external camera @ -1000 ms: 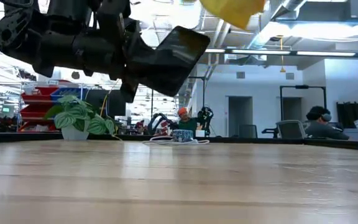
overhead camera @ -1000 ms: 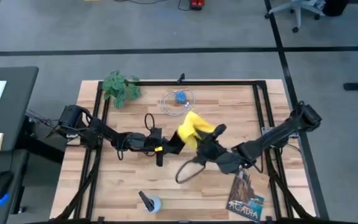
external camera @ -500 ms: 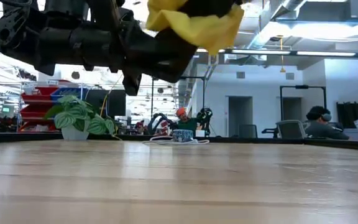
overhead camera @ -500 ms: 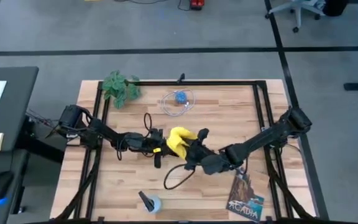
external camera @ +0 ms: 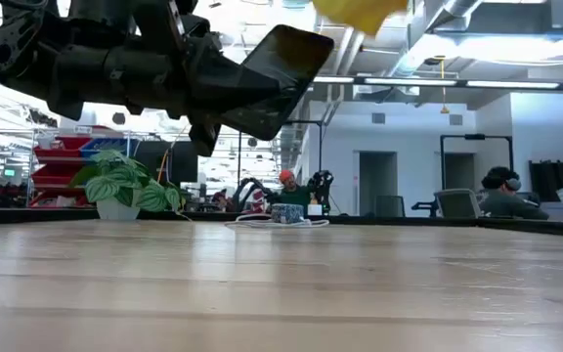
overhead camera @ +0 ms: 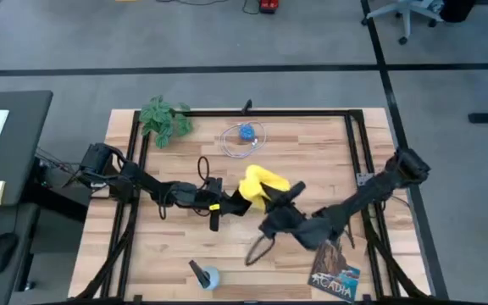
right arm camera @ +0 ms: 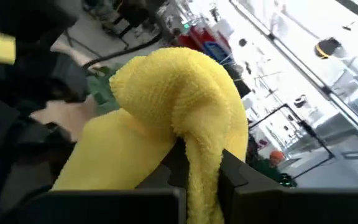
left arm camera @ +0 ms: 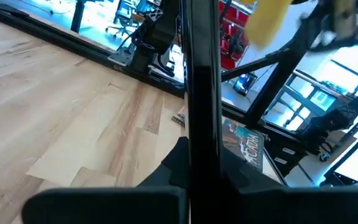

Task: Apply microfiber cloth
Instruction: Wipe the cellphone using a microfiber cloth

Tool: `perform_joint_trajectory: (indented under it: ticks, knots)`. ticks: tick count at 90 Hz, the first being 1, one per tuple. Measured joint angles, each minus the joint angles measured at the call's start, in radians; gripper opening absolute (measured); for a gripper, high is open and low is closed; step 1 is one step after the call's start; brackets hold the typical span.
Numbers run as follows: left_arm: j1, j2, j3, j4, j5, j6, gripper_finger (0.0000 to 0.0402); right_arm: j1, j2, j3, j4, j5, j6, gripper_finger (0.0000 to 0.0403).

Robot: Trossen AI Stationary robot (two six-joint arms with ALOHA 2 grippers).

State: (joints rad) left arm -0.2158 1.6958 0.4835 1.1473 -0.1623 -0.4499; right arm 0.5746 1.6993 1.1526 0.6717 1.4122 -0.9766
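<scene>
Mid-table, right hand (overhead camera: 271, 199) clamps microfiber cloth (overhead camera: 262, 185) – left hand (overhead camera: 241, 203) clamps phone (external camera: 280, 78), screen hidden.

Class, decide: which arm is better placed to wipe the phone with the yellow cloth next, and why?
The right arm. Its jaws already pinch the microfiber cloth, raised beside the smartphone, which the left gripper holds up off the table.

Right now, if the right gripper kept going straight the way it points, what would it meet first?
Probably the black smartphone held edge-up in the left gripper. The right gripper, shut on the microfiber cloth, points toward it, cloth leading. Heights are unclear, so it could pass above.
</scene>
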Motion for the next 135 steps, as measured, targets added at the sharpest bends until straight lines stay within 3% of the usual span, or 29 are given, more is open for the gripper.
perform_joint_trajectory:
  ticks: [12,22,30,45,52,62,88,119,135]
  knots:
    - [0.002,0.000,0.000,0.000,-0.003,-0.008,0.0006,0.052,-0.012,-0.005,0.060,-0.037,-0.006,0.0009]
    - [0.002,0.000,0.000,0.005,-0.004,-0.008,0.0006,0.077,-0.075,-0.044,0.006,-0.117,0.122,0.0009]
    - [0.002,0.000,-0.003,0.035,-0.001,-0.007,0.0006,0.066,-0.157,-0.102,-0.146,-0.223,0.372,0.0009]
    - [0.019,-0.032,-0.046,0.055,0.000,-0.004,0.0006,0.002,-0.296,-0.182,-0.653,-0.485,0.997,0.0009]
    - [0.035,-0.076,-0.081,0.068,0.000,-0.003,0.0006,-0.019,-0.318,-0.202,-0.841,-0.524,1.216,0.0009]
    - [0.065,-0.158,-0.146,0.082,0.000,0.010,0.0006,-0.030,-0.320,-0.243,-0.984,-0.552,1.390,0.0009]
    - [0.112,-0.297,-0.266,0.071,-0.003,-0.009,0.0006,-0.076,-0.320,-0.378,-0.963,-0.787,1.523,0.0018]
    - [0.078,-0.301,-0.283,0.032,-0.002,-0.026,0.0006,-0.086,-0.316,-0.392,-0.994,-0.797,1.545,0.0022]
    - [0.042,-0.302,-0.283,-0.067,-0.005,-0.065,0.0006,-0.094,-0.260,-0.391,-1.009,-0.838,1.545,0.0033]
